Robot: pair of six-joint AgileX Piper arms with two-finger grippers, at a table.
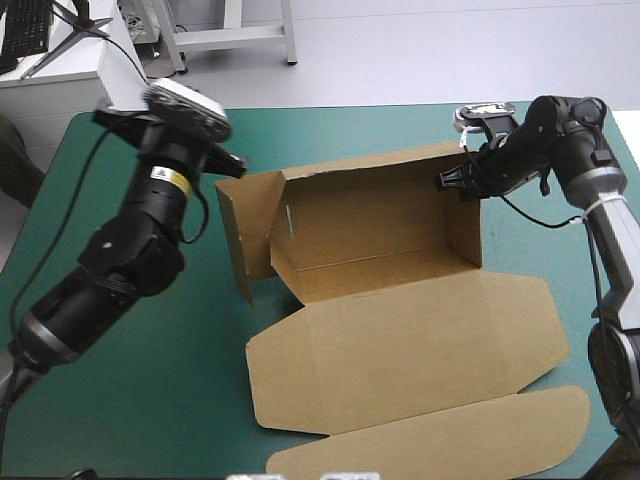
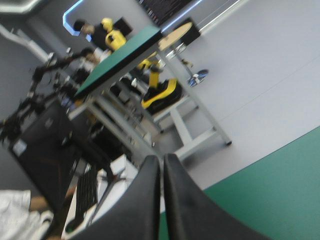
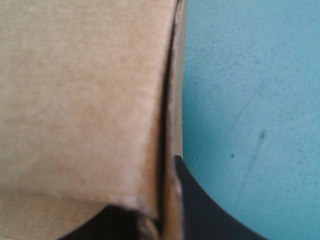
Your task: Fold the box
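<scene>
High view: box (image 1: 380, 300) is lying open, long axis running left-right.
Right gripper (image 1: 445, 182) is pinching its right wall; left gripper (image 1: 235, 163), pressed together, is hovering over wide teal-green cover (image 1: 150, 400).

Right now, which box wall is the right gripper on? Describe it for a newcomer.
On the teal-green table, the brown box has its tray standing toward the far edge. The wall is the tray's right end, upright and square. Unlike the left end flap, splayed outward, it is pinched by the right gripper.
</scene>
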